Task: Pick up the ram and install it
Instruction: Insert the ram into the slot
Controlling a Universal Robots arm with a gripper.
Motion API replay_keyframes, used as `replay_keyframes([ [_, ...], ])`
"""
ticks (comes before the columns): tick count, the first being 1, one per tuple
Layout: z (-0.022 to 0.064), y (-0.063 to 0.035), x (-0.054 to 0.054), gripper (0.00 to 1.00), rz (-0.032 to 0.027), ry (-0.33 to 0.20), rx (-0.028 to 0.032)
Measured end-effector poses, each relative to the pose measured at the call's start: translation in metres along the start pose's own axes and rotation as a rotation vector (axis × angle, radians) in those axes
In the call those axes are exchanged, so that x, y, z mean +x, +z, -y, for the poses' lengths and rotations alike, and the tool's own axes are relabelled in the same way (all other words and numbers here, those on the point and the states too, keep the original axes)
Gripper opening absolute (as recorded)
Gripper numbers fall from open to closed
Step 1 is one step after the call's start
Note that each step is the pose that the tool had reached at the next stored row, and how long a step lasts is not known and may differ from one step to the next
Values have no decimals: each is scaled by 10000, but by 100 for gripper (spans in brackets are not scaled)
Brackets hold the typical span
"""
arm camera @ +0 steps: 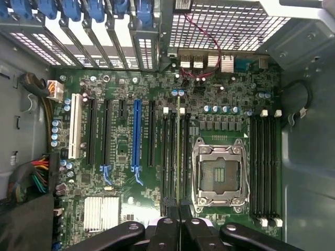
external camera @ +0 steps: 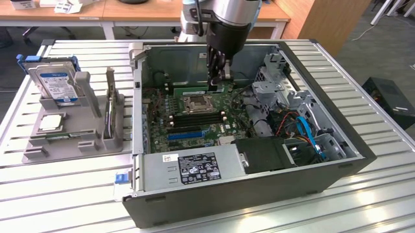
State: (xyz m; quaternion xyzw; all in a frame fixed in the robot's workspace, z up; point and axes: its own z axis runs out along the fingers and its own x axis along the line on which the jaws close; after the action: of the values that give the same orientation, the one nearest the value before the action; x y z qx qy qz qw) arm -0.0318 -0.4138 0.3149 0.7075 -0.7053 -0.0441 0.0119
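Black gripper point(arm camera: 179, 225) fingers point(arm camera: 166, 230) are pinched almost together on the ram point(arm camera: 179, 157), which shows edge-on as a thin green strip. It runs along the black memory slots point(arm camera: 170, 157), just beside the empty processor socket point(arm camera: 220, 172), inside the open computer case point(external camera: 227, 204). Whether it touches a slot I cannot tell.

An open computer case point(external camera: 246, 199) lies on the slatted worktop point(external camera: 65, 199). Its green motherboard point(external camera: 214, 128) shows an empty CPU socket point(external camera: 196, 103) and a blue slot point(external camera: 184, 135), with a labelled power supply point(external camera: 194, 167) along the near edge. At the exterior view's left, a grey holder point(external camera: 65, 138) carries an upright hard drive point(external camera: 57, 83) and a square silver chip point(external camera: 50, 122). A black box point(external camera: 391, 99) sits on the floor at far right.
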Motion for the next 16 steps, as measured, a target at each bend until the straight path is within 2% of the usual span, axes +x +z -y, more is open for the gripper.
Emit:
replay_keyframes([
  [16, 15, 188, 8, 12, 1, 0, 0],
])
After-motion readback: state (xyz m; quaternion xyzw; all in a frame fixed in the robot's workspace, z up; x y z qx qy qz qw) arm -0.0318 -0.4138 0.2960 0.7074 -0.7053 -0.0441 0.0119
